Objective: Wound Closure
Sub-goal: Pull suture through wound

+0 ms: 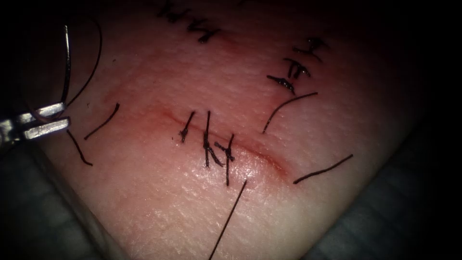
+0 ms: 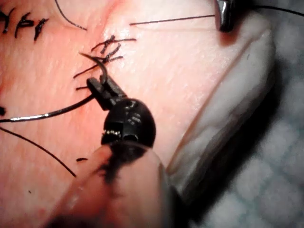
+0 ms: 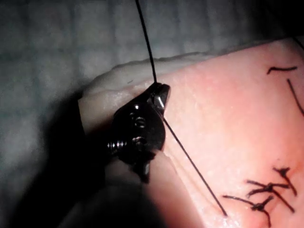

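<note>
The tissue (image 1: 159,207) bears a reddish cut (image 1: 260,151) running across its middle, crossed by dark knotted stitches (image 1: 207,139). Far to the left of the cut, my left tool (image 1: 65,116) is shut on the curved needle (image 1: 66,62) near one end; the needle arcs upward, free of the tissue. In the left wrist view the same jaws (image 2: 97,88) pinch the needle (image 2: 101,71) above the stitches. Thread (image 1: 230,216) leaves the tissue just below the cut and runs toward the near edge. My right tool (image 3: 159,97) is shut on this thread (image 3: 190,159) at the tissue's edge.
Several cut ends of thread (image 1: 322,169) lie loose on the tissue on both sides of the cut. Older stitch rows (image 1: 293,72) sit at the far right and at the top. Beyond the tissue's edge is a grey cloth (image 3: 57,42).
</note>
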`<move>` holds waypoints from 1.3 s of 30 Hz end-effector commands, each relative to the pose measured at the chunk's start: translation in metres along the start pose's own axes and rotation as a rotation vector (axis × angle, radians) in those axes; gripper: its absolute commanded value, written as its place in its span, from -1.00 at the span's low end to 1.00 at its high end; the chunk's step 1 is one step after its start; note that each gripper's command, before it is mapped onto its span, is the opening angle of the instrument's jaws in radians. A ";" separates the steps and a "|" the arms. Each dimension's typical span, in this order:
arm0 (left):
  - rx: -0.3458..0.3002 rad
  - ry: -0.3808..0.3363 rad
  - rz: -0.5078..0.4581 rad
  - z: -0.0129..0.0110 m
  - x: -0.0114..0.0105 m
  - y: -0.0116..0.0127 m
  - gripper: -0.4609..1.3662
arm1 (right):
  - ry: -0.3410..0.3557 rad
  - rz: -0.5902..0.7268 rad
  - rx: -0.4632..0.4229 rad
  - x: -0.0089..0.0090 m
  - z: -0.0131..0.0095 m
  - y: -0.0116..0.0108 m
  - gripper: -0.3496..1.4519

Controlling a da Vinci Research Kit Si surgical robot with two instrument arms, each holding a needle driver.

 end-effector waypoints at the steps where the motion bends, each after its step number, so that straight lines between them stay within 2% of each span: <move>1: -0.003 0.000 0.001 -0.0001 0.0000 -0.0001 -0.88 | -0.002 -0.001 0.002 0.0002 0.0001 -0.0001 -1.00; 13: -0.004 0.001 0.006 -0.0001 0.0001 -0.0003 -0.88 | 0.012 0.004 0.023 0.0018 0.0005 -0.0010 -1.00; 23: -0.004 0.001 0.006 -0.0001 0.0001 -0.0002 -0.88 | 0.017 0.047 0.020 0.0015 0.0004 -0.0006 -1.00; 25: -0.004 0.001 0.006 -0.0001 0.0001 -0.0002 -0.88 | 0.019 0.066 0.019 0.0015 0.0005 -0.0004 -0.49; 26: -0.004 0.001 0.006 -0.0001 0.0001 -0.0002 -0.88 | 0.019 0.066 0.019 0.0015 0.0005 -0.0004 -0.34; 27: -0.004 0.001 0.006 -0.0001 0.0001 -0.0002 -0.88 | 0.025 0.071 0.013 0.0015 0.0005 -0.0004 0.00; 29: -0.004 0.001 0.006 -0.0001 0.0001 -0.0002 -0.88 | 0.031 0.084 -0.002 0.0016 0.0005 -0.0004 0.47; 32: -0.004 0.001 0.006 -0.0001 0.0001 -0.0002 -0.88 | 0.034 0.096 -0.007 0.0016 0.0005 -0.0004 0.74; 39: -0.004 0.002 0.006 -0.0001 0.0001 -0.0002 -0.88 | 0.038 0.103 -0.016 0.0021 -0.0009 0.0001 0.78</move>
